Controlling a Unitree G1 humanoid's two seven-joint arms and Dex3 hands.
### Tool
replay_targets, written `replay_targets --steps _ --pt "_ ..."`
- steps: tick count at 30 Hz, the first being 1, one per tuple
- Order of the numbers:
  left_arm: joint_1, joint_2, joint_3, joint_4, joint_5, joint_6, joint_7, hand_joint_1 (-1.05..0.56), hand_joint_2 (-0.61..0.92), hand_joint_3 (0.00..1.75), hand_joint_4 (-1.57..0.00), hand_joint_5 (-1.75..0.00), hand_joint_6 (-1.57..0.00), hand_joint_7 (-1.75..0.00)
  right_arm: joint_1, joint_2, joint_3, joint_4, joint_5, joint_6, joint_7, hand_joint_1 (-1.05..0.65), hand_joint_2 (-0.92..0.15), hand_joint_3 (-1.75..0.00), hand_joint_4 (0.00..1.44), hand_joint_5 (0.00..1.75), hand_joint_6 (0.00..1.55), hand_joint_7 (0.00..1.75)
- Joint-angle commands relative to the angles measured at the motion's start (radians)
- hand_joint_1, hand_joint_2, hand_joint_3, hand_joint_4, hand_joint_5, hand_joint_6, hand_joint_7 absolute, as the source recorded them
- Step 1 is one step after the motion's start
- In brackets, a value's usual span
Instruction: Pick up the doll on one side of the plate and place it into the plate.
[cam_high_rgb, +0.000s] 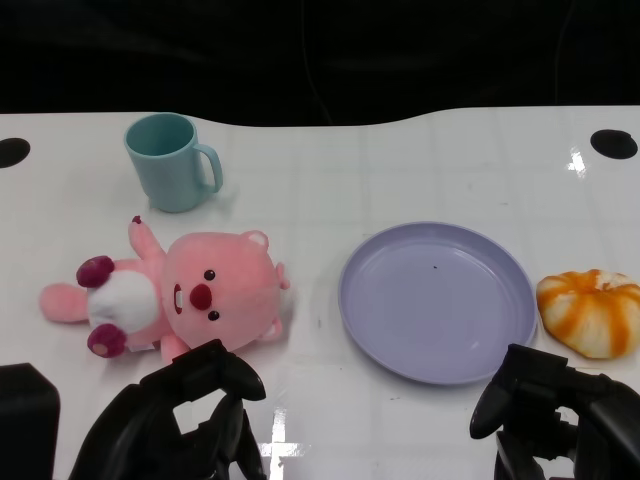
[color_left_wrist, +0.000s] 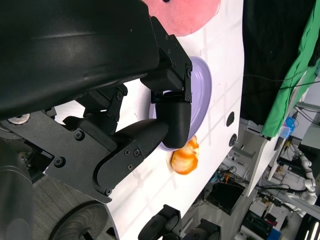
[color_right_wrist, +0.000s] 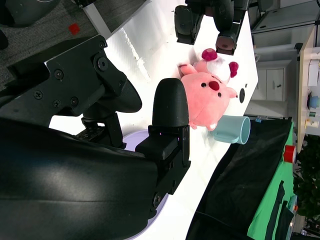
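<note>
A teal mug (cam_high_rgb: 172, 161) stands near the table's (cam_high_rgb: 400, 170) far edge; an orange-and-white toy (cam_high_rgb: 590, 311) lies right of the purple plate (cam_high_rgb: 437, 300). The pink doll (cam_high_rgb: 170, 295) lies on its back left of the plate. The left hand (cam_high_rgb: 180, 420) and right hand (cam_high_rgb: 550, 415) hold nothing, fingers nearly closed.

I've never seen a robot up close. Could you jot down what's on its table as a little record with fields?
doll: pink plush, lying on the table left of the plate, not held
plate: lilac, nothing in it
mug: teal, upright, behind the doll
other toy: orange-and-white plush, right of the plate
left hand: near the doll, holding nothing
right hand: near the plate's edge, holding nothing
</note>
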Motion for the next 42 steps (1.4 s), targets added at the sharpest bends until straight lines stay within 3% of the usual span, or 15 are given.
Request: replay_targets --steps 1,31,39,42 --pt "0.006 0.014 0.006 -0.003 0.007 -0.007 -0.005 -0.32 0.55 1.15 -0.77 -1.75 -0.62 -1.67 -0.003 -0.010 -0.002 -0.018 -0.004 0.002 -0.003 -0.06 -0.59 -1.26 0.64 1.75 0.49 1.62" --pt "0.007 0.015 0.011 -0.013 0.010 -0.008 0.007 -0.29 0.54 1.16 -0.77 -1.75 -0.64 -1.66 -0.005 -0.008 0.000 -0.024 -0.008 0.008 -0.003 -0.05 -0.58 -1.28 0.64 1.75 0.49 1.62" --pt "-0.004 -0.005 0.035 -0.013 0.005 -0.027 0.025 -0.27 0.45 1.26 -0.71 -1.63 -0.73 -1.30 -0.009 -0.007 0.002 -0.012 -0.012 -0.004 0.001 -0.06 -0.58 -1.28 0.63 1.75 0.49 1.62" --pt "-0.012 -0.011 0.046 -0.018 0.004 -0.034 0.032 -0.32 0.48 1.13 -0.65 -1.57 -0.70 -1.17 -0.009 -0.008 -0.001 -0.009 -0.010 -0.008 0.004 -0.06 -0.58 -1.27 0.63 1.75 0.49 1.62"
